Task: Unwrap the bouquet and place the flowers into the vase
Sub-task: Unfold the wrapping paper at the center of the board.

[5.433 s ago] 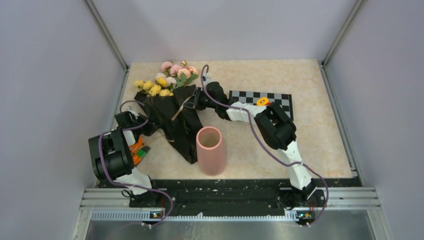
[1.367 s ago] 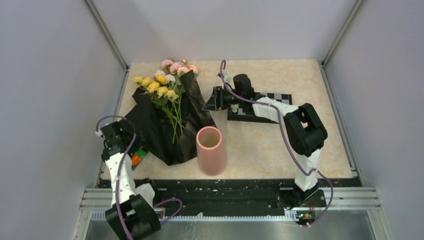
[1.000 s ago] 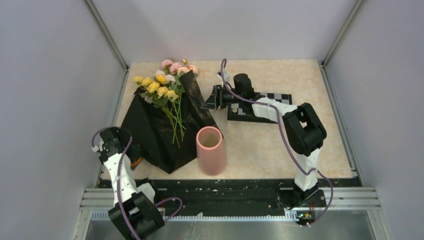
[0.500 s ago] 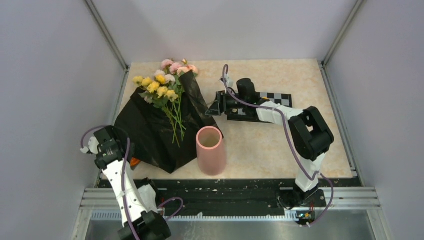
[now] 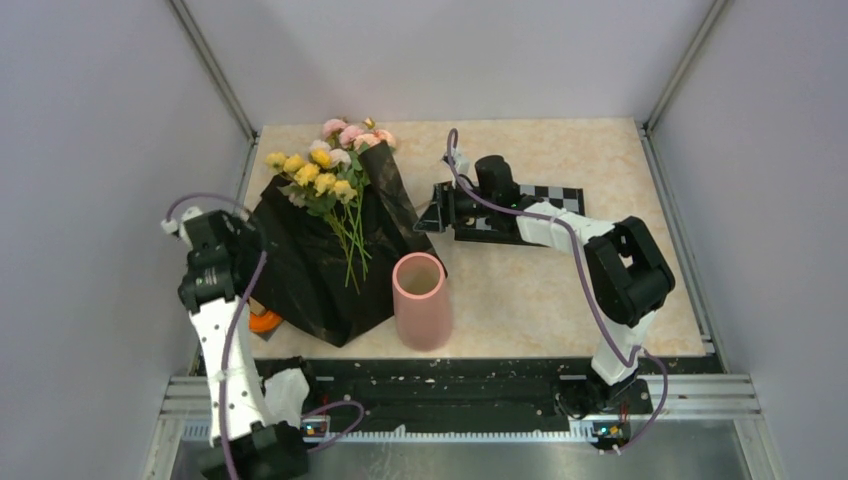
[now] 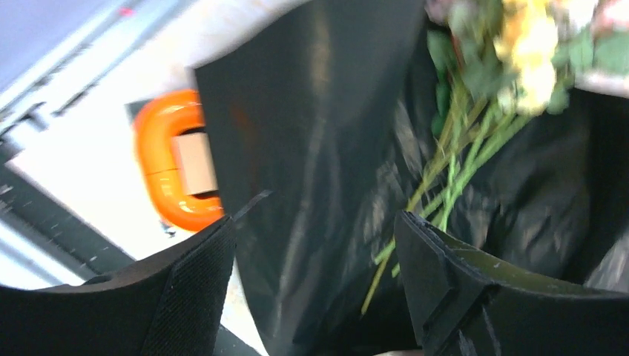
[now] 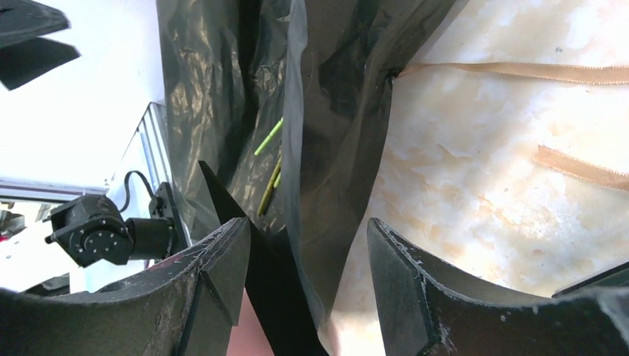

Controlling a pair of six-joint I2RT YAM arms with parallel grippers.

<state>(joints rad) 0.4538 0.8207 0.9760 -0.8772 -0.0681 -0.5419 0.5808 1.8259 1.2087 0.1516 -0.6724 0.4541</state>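
- The left arm stands tall along the table's (image 5: 560, 290) left edge. The left gripper (image 6: 315, 222) points down at the left side of the black wrapping paper (image 5: 300, 270), jaws wide, nothing between them.
- The right arm stretches low to the middle of the table. The right gripper (image 7: 308, 222) has its fingers apart astride the paper's right edge, near a loose tan ribbon (image 7: 519, 70).
- The flowers (image 5: 320, 185) lie on the opened paper, stems pointing toward the upright pink vase (image 5: 421, 300).
- Half a second ago the left gripper was at the paper's near-left corner.
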